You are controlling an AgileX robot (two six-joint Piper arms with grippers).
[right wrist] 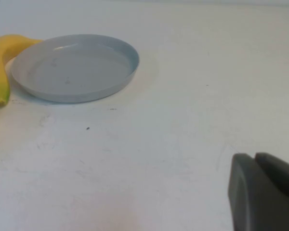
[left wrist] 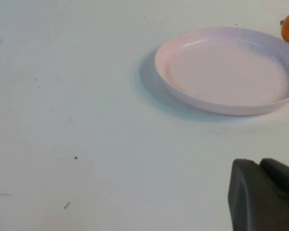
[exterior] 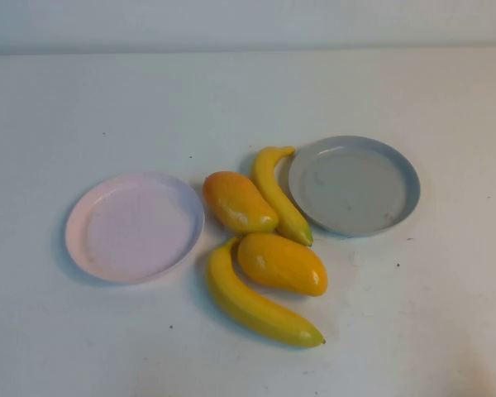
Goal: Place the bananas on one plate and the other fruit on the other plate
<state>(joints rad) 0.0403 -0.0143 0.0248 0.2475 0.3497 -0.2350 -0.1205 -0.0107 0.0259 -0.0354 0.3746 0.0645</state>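
- left gripper (left wrist: 264, 195): fingers pressed together, holding nothing, near the pink plate (exterior: 107, 256)
- right gripper (right wrist: 264, 192): same, empty, short of the grey plate (exterior: 401, 178)
- bananas (exterior: 256, 304) and mangoes (exterior: 281, 263) lie on the table between the plates

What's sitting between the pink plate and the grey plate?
In the high view, a mango and a banana lie between the pink plate and the grey plate.

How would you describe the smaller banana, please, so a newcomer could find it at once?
Start at the grey-blue plate on the table's right. The smaller banana lies against its left rim. Unlike the larger banana nearer the robot, it sits between this plate and a mango-like fruit.
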